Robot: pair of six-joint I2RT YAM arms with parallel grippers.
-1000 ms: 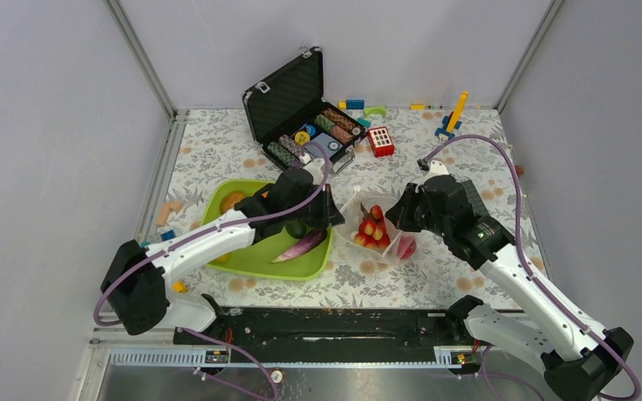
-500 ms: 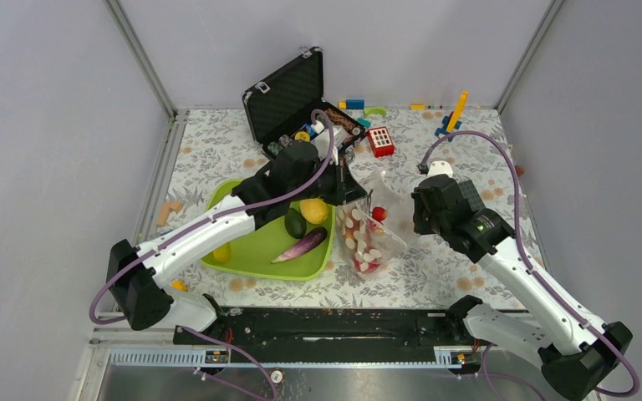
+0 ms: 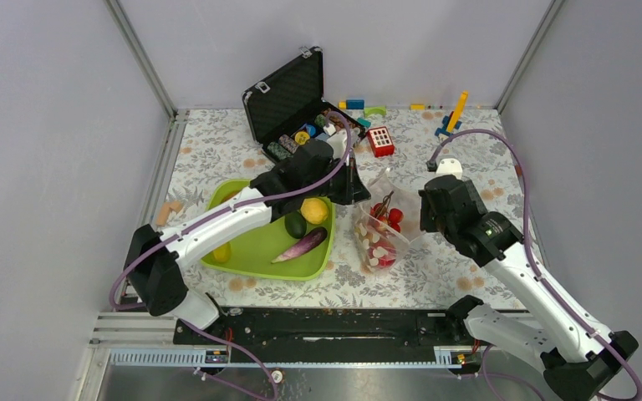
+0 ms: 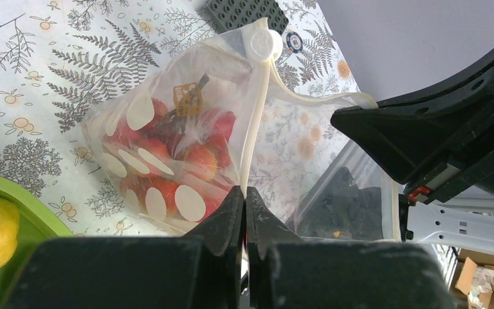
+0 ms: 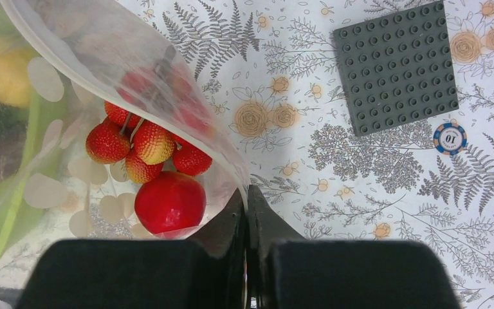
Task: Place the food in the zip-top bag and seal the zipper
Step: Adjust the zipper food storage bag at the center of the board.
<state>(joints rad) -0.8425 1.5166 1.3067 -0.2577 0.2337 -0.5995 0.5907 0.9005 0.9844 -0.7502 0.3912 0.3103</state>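
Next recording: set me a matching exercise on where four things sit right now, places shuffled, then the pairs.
1 red apple
2 purple eggplant
3 blue poker chip
4 stacked poker chips

A on the lime-green tray
B in the open black case
C inside the zip-top bag
D on the tablecloth beside the grey baseplate

Pairs: 1-C, 2-A, 3-D, 4-B
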